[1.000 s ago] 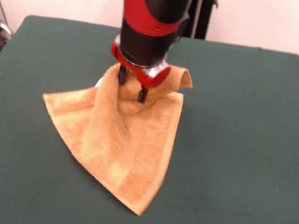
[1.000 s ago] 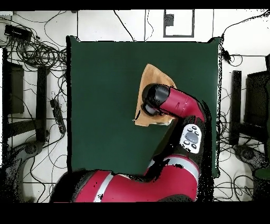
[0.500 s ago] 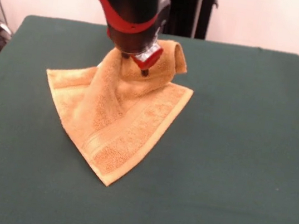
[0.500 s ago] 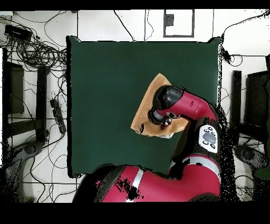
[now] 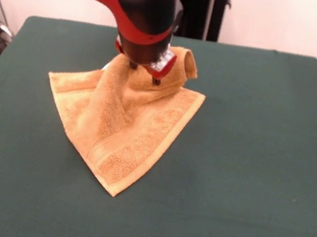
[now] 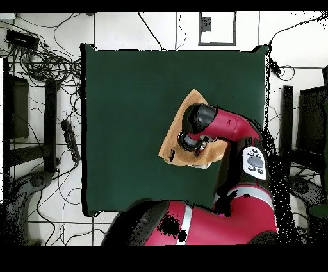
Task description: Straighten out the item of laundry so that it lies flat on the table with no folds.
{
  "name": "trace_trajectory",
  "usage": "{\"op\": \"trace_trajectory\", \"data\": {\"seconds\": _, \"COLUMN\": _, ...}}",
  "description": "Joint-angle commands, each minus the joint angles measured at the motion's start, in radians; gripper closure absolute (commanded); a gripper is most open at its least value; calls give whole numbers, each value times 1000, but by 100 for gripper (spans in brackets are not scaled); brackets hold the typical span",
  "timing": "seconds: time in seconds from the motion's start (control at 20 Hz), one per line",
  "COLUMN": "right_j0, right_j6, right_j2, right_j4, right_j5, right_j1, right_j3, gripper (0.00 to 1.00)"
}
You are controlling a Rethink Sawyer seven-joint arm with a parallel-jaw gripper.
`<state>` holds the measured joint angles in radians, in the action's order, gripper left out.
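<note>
We see the gripper [image 5: 144,73] open at a raised fold of the orange towel [image 5: 123,134] near its far corner — the fingers are apart, not clenched on the cloth, though the arm hides part of them. The rest lies on the green table [image 5: 248,156], left of centre in the front view — one corner pointing toward the camera.

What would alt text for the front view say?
A red and black robot arm's open gripper is at a folded ridge at the far end of an orange-tan towel, while the rest lies spread on the green table.
</note>
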<state>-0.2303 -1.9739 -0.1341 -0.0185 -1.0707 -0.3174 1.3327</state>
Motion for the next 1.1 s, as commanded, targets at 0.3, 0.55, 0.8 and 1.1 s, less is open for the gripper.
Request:
{"op": "trace_trajectory", "data": {"seconds": 0.3, "right_j0": -15, "right_j6": 397, "right_j2": 233, "right_j4": -186, "right_j5": -205, "right_j1": -88, "right_j3": -94, "gripper": 0}}
{"op": "trace_trajectory", "data": {"seconds": 0.55, "right_j0": -26, "right_j6": 397, "right_j2": 250, "right_j4": -215, "right_j5": -423, "right_j1": -114, "right_j3": -137, "gripper": 0}}
{"op": "trace_trajectory", "data": {"seconds": 0.8, "right_j0": -40, "right_j6": 419, "right_j2": 288, "right_j4": -245, "right_j5": -558, "right_j1": -76, "right_j3": -254, "gripper": 0}}
{"op": "trace_trajectory", "data": {"seconds": 1.1, "right_j0": -70, "right_j6": 183, "right_j2": 359, "right_j4": -190, "right_j5": 144, "right_j1": -91, "right_j3": -125, "gripper": 0}}
